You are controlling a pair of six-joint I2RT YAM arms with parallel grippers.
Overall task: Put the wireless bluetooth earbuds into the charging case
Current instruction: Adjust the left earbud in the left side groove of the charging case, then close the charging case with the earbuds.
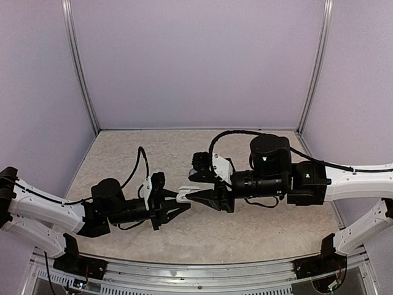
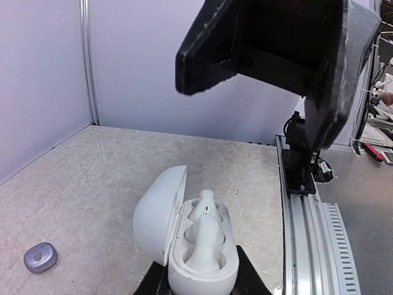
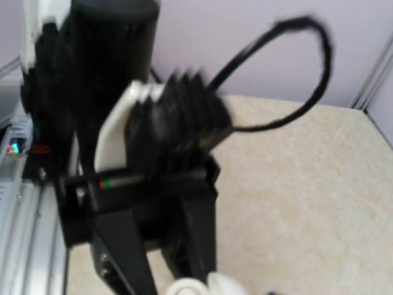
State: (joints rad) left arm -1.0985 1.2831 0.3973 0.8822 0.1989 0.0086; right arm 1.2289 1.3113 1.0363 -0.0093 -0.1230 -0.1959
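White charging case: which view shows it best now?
Left wrist: the case fills the foreground, lid open, two cream buds inside. Top external shows a small white sliver; right wrist only a blurred edge.

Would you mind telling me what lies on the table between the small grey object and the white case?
Nothing. In the left wrist view, the table between the small grey object and the open white case, held by the left gripper, is bare.

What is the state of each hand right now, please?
Left hand: closed on the open white charging case.
Right hand: about half open, empty; its own view is blurred.
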